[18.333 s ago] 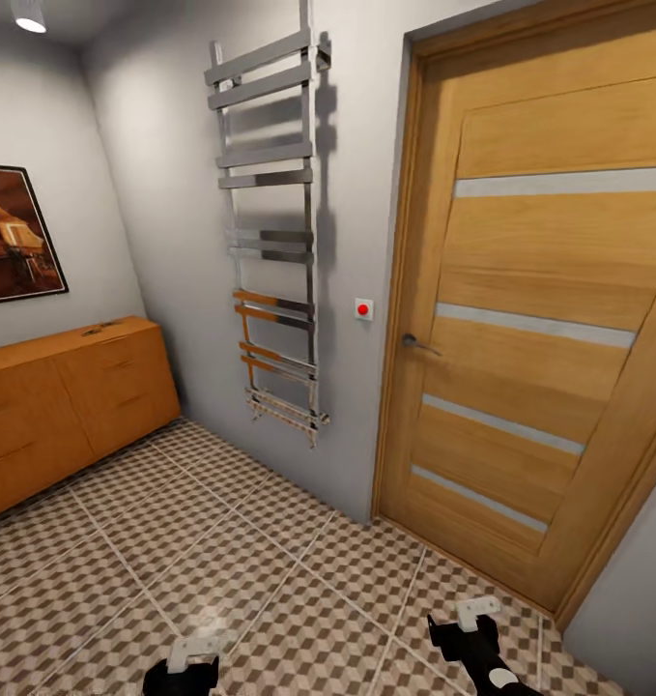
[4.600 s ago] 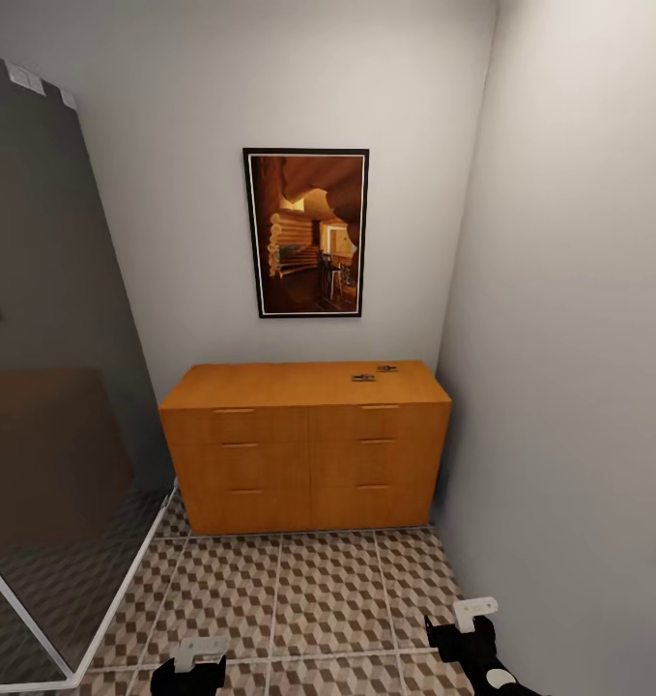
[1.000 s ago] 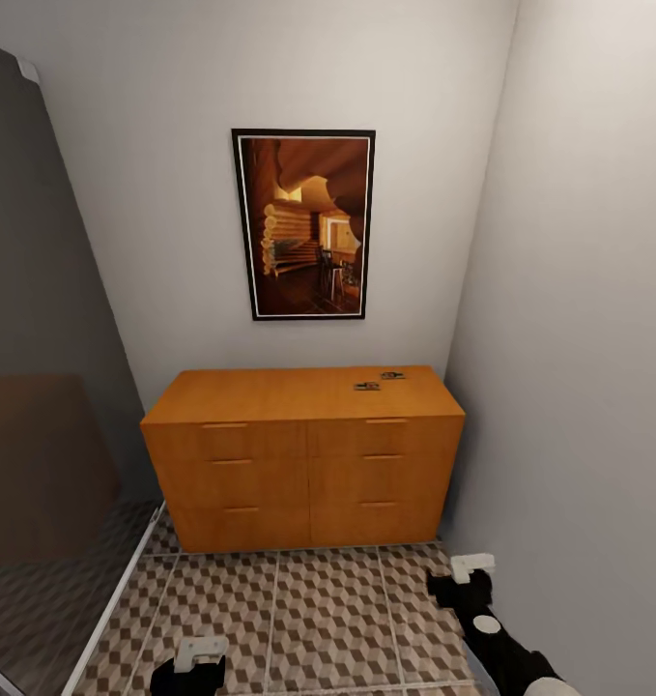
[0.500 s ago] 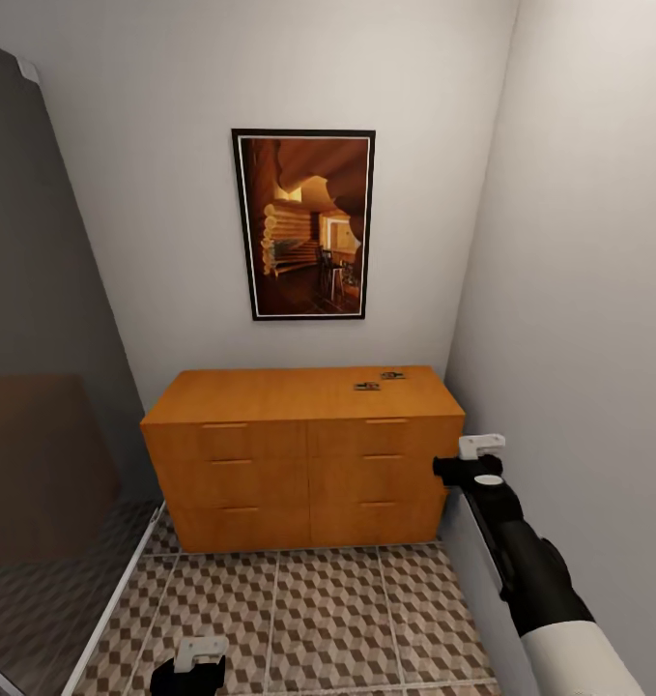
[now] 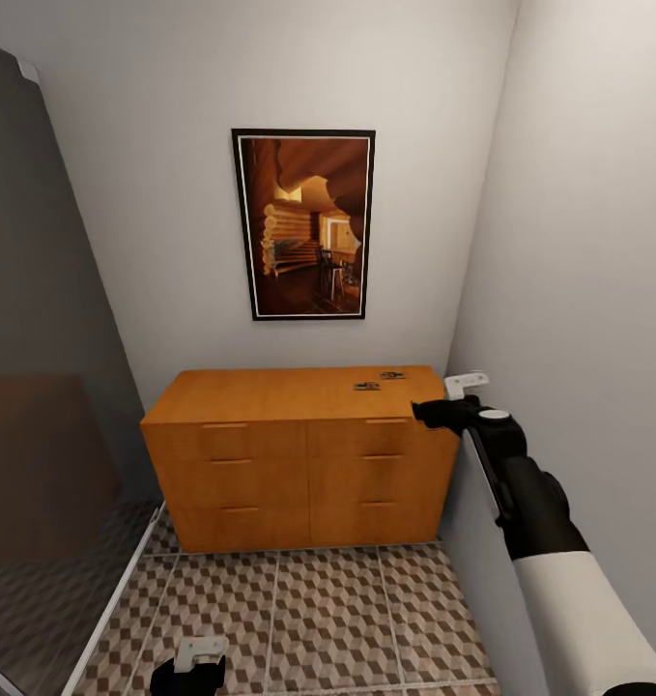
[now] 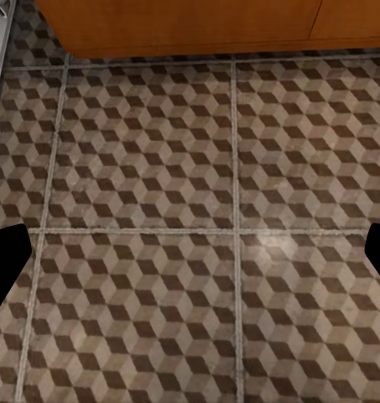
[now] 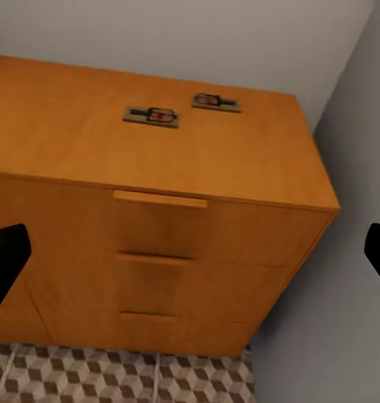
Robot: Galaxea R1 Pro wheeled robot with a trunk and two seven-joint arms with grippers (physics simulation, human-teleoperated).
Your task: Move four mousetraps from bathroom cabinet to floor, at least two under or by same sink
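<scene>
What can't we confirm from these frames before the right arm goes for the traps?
- Small flat wooden mousetraps: two lie on the orange-brown wooden cabinet; no others show on its top, and the shut drawer fronts hide what is inside.
- Trap wire state: too small in the head view, soft in the right wrist view.
- Right gripper: the head view shows its back, so finger gap unclear.
- Left gripper: cut off by the head view's lower edge.

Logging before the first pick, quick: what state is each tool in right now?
Left tool: open, holding nothing, above the bathroom floor.
Right tool: open, holding nothing, facing the cabinet.
</scene>
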